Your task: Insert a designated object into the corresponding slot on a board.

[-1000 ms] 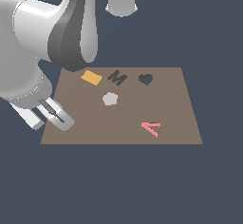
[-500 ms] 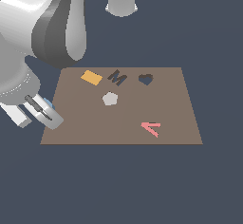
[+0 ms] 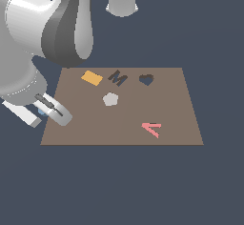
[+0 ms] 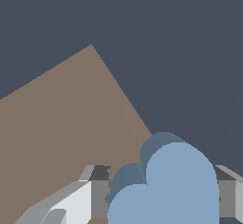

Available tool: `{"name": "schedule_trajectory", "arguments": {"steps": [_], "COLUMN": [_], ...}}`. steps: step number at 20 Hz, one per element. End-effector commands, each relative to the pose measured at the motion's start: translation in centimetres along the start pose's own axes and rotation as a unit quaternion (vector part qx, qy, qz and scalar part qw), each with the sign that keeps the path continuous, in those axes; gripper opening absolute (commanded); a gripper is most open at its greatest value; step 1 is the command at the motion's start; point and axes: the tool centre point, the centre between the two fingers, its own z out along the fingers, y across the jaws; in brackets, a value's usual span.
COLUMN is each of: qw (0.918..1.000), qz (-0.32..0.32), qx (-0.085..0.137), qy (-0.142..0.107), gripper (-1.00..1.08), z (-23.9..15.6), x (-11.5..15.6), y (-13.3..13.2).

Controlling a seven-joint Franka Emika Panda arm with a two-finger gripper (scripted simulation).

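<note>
Flat even render lighting, sharp, shadowless, no glare.

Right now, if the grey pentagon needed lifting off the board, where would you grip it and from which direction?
Probably from straight above, fingers closing on two opposite edges of the grey pentagon. It lies flat on the board, so only its thin rim offers purchase. The gripper already holds the blue heart.

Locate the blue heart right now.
The heart sits between the gripper's fingers, by the board's left edge in the exterior view, far from the slot.
</note>
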Motion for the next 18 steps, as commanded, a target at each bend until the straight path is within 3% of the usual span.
{"name": "schedule_trajectory", "arguments": {"steps": [1, 6, 11, 14, 18], "qw": [0.9997, 0.9956, 0.9835, 0.9701, 0.943], "qz": [-0.026, -0.094, -0.181, -0.242, -0.332], "qx": [0.001, 0.004, 0.009, 0.012, 0.018], "qy": [-0.001, -0.005, -0.008, -0.01, -0.012], "gripper": [-1.0, -1.0, -1.0, -1.0, -1.0], "z": [0.1, 0.4, 0.7, 0.9, 1.0], "x": [-0.5, -1.7, -3.3, -4.5, -6.3], "y": [-0.5, -1.7, -3.2, -4.4, -6.0]}}
